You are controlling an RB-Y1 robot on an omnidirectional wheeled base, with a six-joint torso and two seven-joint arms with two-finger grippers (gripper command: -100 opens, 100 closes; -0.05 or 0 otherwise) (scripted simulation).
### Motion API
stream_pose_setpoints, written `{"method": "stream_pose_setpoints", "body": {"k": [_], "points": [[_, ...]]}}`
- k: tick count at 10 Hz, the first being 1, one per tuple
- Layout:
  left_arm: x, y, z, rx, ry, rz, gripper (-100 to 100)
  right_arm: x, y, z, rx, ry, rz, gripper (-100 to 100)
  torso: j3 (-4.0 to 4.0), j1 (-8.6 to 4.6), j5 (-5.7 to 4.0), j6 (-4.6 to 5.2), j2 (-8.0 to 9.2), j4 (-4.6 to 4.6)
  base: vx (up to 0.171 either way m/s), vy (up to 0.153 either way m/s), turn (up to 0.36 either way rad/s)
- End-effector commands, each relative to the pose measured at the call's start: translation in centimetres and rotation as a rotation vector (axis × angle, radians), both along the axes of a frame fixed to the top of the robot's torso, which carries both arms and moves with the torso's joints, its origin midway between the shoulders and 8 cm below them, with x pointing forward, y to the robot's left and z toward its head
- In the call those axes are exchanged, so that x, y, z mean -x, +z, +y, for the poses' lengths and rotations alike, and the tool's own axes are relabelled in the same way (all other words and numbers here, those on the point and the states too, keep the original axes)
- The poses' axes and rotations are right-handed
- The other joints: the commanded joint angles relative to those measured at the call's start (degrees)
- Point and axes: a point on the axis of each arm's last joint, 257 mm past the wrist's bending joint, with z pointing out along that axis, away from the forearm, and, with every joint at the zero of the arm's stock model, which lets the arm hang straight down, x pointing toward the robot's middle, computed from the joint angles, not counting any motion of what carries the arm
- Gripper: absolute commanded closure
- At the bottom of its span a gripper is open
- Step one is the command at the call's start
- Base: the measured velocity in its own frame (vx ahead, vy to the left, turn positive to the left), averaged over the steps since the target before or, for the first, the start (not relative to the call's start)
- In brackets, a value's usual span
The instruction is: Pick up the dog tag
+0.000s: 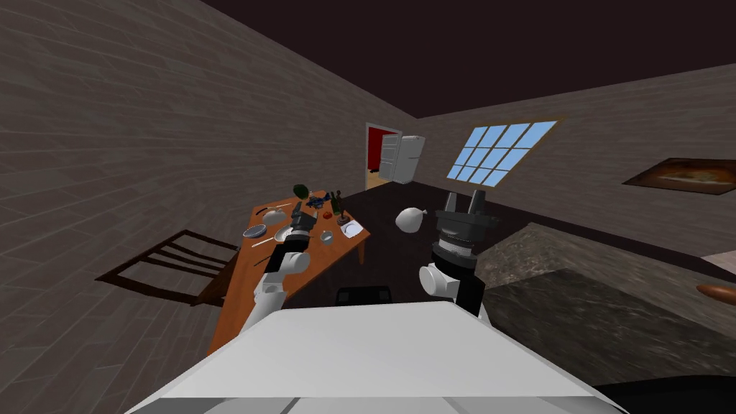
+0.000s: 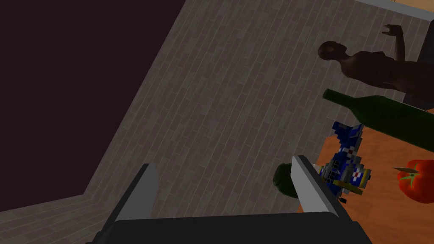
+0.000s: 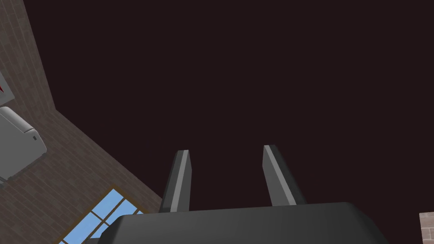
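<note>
The left gripper (image 1: 302, 219) sits left of centre in the head view, over the far half of an orange-brown table (image 1: 241, 291). Its fingers stand wide apart with nothing between them. Just beside one finger (image 2: 311, 186), at the table edge, are a dark green round item (image 2: 282, 182) and a blocky toy (image 2: 347, 165) in blue, white and red checks. Whether the toy carries writing cannot be told. Past the toy are a dark green bottle (image 2: 381, 114) and a red tomato (image 2: 417, 180), with a dark human figurine (image 2: 368, 67) behind the bottle. The dog tag cannot be told apart from the small items on the table. The right gripper (image 1: 465, 203) points upward right of centre, beside a dark stone counter (image 1: 575, 302). Its fingers are parted more narrowly and hold nothing.
</note>
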Motion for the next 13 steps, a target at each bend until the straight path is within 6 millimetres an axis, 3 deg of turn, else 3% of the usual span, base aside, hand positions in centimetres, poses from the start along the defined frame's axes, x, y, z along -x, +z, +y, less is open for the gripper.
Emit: {"method": "stream_pose_setpoints", "body": {"k": [1,4,6,13], "points": [[-0.7,-1.6,0.2,0.019,-0.004,0.036,-100,0.0,0.0,0.0,0.0,0.0,0.0,0,0.0,0.0,0.0,0.0,0.0,0.0,-0.003,-0.009,-0.088],[-2.6,-4.4,0.9,0.089,-0.024,0.113,-100,0.0,0.0,0.0,0.0,0.0,0.0,0,0.0,0.01,0.0,-0.04,0.01,0.0,-0.004,-0.013,-0.167],[-2.7,-5.6,1.2,0.094,-0.018,0.135,-100,0.0,0.0,0.0,0.0,0.0,0.0,0,0.01,0.02,0.0,-0.06,0.01,0.0,-0.003,-0.005,-0.022],[-5.2,-12.9,3.1,0.253,-0.034,0.313,-100,0.0,0.0,0.0,0.0,0.0,0.0,0,-0.01,0.03,0.0,-0.06,-0.01,-0.01,0.001,-0.008,-0.142]]}}
